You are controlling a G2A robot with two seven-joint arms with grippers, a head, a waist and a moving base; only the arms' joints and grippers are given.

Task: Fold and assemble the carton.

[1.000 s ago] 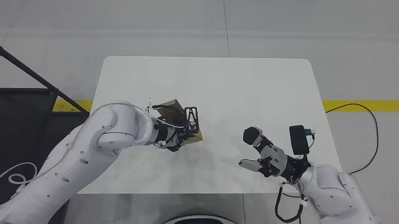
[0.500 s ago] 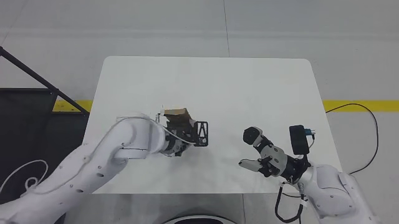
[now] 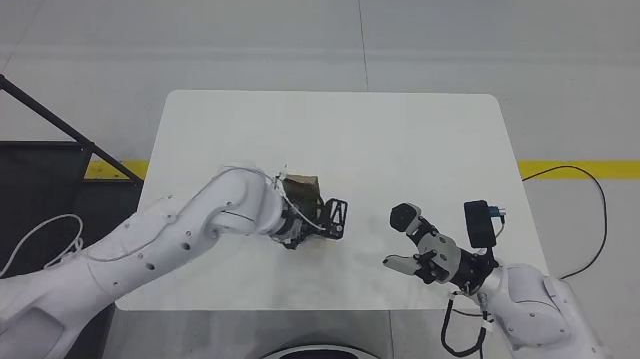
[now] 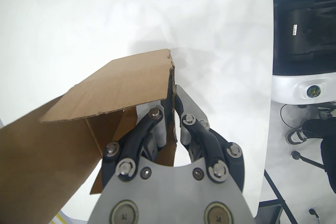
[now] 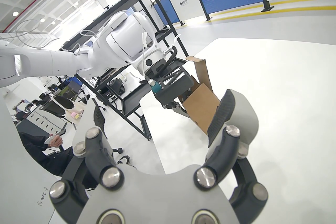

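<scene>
Close to the near edge of the table (image 3: 420,129), toward its right corner: right gripper (image 3: 400,240), jaws spread wide, nothing between them. Farther in, about midway between left and right edges: left gripper (image 4: 173,103), jaws pinching one wall of the brown carton (image 4: 118,83). Carton partly opened, one flap sticking out.

From above, the left arm (image 3: 215,221) covers most of the carton (image 3: 301,185), leaving only a brown corner. In the left wrist view the carton runs off the picture's edge, and its flap partly hides one finger of the left gripper (image 4: 173,107).
</scene>
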